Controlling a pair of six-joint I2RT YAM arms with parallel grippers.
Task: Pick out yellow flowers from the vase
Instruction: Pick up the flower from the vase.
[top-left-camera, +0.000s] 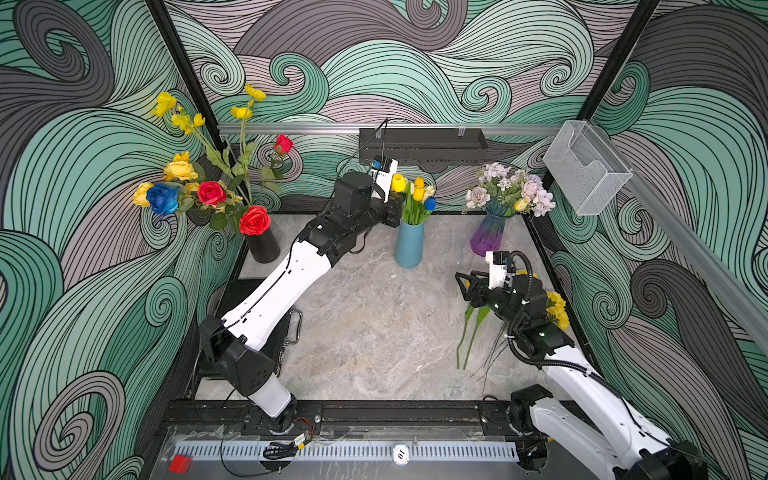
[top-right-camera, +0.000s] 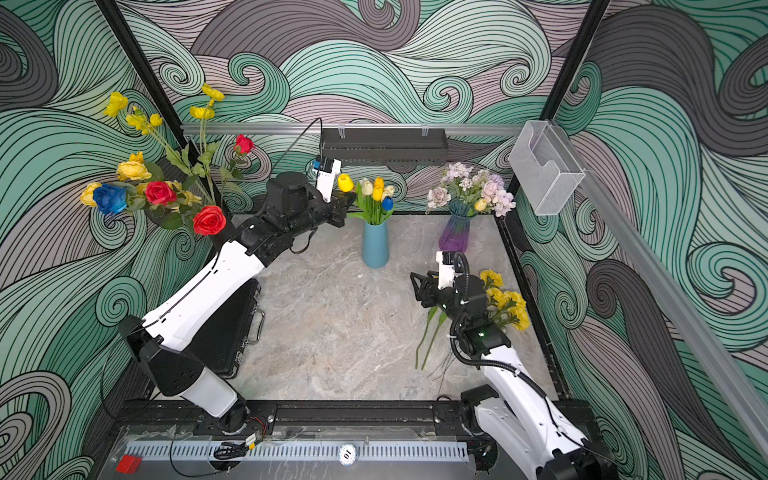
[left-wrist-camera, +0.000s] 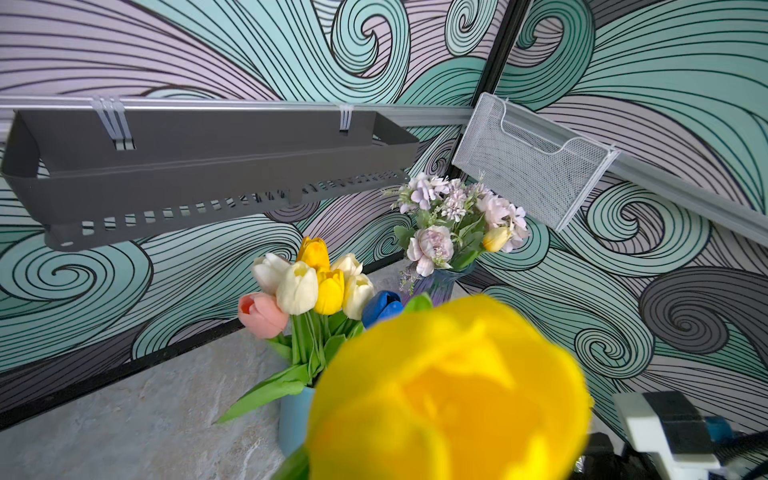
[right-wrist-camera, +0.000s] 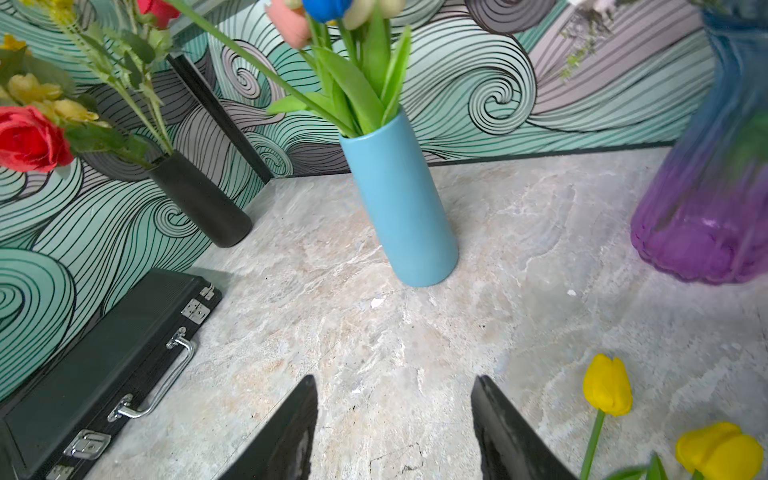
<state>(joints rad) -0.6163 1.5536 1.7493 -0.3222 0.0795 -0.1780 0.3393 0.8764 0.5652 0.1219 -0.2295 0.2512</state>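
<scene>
**Big yellow bloom blots out the left wrist view**

In the left wrist view a blurred yellow tulip (left-wrist-camera: 449, 386) fills the foreground, and the fingers holding it are out of frame. In both top views its bloom stands just above the left fingers (top-left-camera: 394, 214), apart from the bunch in the blue vase (top-left-camera: 409, 245). The fingers are pressed together on its stem, though the gripper body masks the pinch itself.

The right forearm covers much of the loose yellow flowers (top-right-camera: 509, 305) lying on the table (top-left-camera: 365, 324) near its right edge. Only some blooms and the stem ends show.

The left arm stretches long from the front rail to the blue vase at the back. The right arm is folded. Its right fingers (right-wrist-camera: 286, 428) are apart and empty, hovering over bare table and pointing toward the blue vase. Other yellow tulips (left-wrist-camera: 328, 286) stand in that vase.
</scene>
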